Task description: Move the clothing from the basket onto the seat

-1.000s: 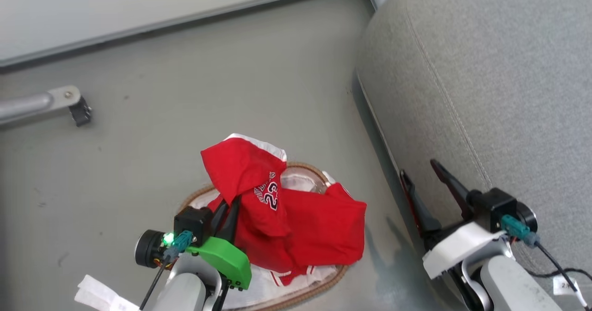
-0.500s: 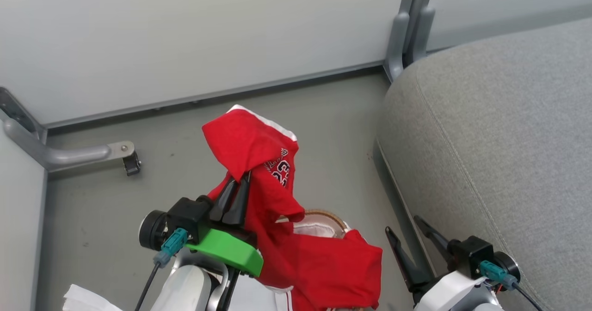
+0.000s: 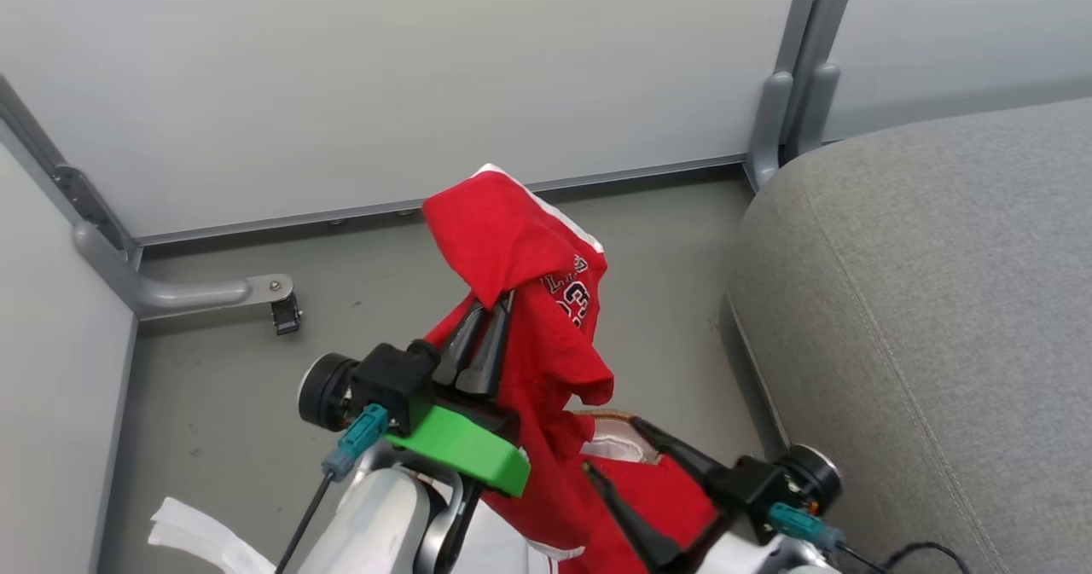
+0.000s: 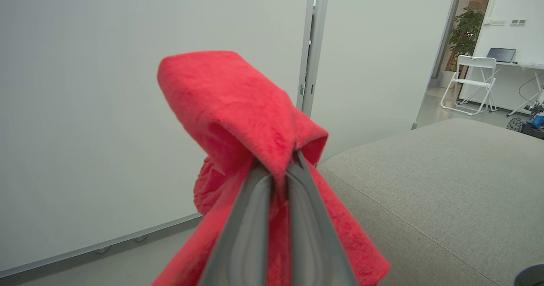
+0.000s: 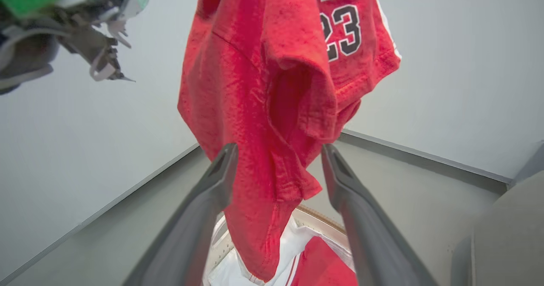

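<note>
CLOTHING HALFWAY OUT: The jersey [image 3: 546, 318] was held aloft over the basket [image 3: 607, 413], a fold of it pinched between the closed fingers of the left gripper [image 3: 495, 303], its lower hem hanging just above the white liner. Nothing had been laid on the seat [image 3: 938, 301], which stood just beside the basket. Red cloth with white stripes, judged to be the shorts [image 5: 316, 260], lay in the basket. The right gripper [image 5: 279, 150] was spread wide and empty, the hanging jersey framed between its fingers; contact could not be told. The carry to the seat and the second garment were judged left to do.
</note>
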Tool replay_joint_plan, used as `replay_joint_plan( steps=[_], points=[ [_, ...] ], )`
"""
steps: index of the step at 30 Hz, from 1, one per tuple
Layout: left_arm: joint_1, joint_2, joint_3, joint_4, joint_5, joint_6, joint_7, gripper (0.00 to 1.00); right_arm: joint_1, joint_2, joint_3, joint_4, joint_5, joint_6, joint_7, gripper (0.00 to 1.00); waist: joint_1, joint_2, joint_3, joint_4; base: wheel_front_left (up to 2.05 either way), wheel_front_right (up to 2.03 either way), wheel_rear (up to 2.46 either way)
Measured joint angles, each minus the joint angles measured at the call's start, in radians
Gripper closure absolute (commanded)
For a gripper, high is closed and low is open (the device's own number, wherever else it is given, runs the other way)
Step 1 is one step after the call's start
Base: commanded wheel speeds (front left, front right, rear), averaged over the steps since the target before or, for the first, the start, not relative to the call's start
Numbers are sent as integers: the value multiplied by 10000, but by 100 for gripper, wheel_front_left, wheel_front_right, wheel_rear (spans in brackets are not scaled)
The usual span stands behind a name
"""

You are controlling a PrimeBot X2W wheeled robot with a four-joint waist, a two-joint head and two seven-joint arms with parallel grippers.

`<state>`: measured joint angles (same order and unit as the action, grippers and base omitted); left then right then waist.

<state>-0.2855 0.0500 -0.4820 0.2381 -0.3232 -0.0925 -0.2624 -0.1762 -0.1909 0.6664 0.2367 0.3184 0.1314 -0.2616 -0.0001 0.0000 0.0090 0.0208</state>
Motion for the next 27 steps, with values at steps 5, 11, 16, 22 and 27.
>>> replay_joint_plan(
  steps=[5, 11, 16, 22, 27],
  points=[
    [-215, -2, -485, 81, -205, 144, 0, 100, -749, 305, 700, 94, -104, 0, 0, 0, 0, 0, 18, 274, 0, 0, 0],
    [-409, -2, -1175, 46, -491, 278, 0, 100, -1433, 878, 353, 849, -846, 0, -2, 0, 1, 0, 37, 648, 0, 0, 0],
    [-599, 0, -1918, -54, -769, 303, 0, 100, -1801, 1239, 2, 1691, -1580, 0, 0, 0, 1, 0, 65, 1028, 0, 0, 0],
    [-651, 0, -2489, -136, -1068, 339, 0, 100, -1936, 1377, -408, 2391, -1653, 0, 0, 100, 0, 0, 74, 1502, 0, 0, 0],
    [-650, 0, -2437, -48, -930, 454, 0, 100, -1867, 1419, -431, 2266, -1390, 0, 0, 100, 1, 0, 106, 1652, 0, 0, 0]
  ],
)
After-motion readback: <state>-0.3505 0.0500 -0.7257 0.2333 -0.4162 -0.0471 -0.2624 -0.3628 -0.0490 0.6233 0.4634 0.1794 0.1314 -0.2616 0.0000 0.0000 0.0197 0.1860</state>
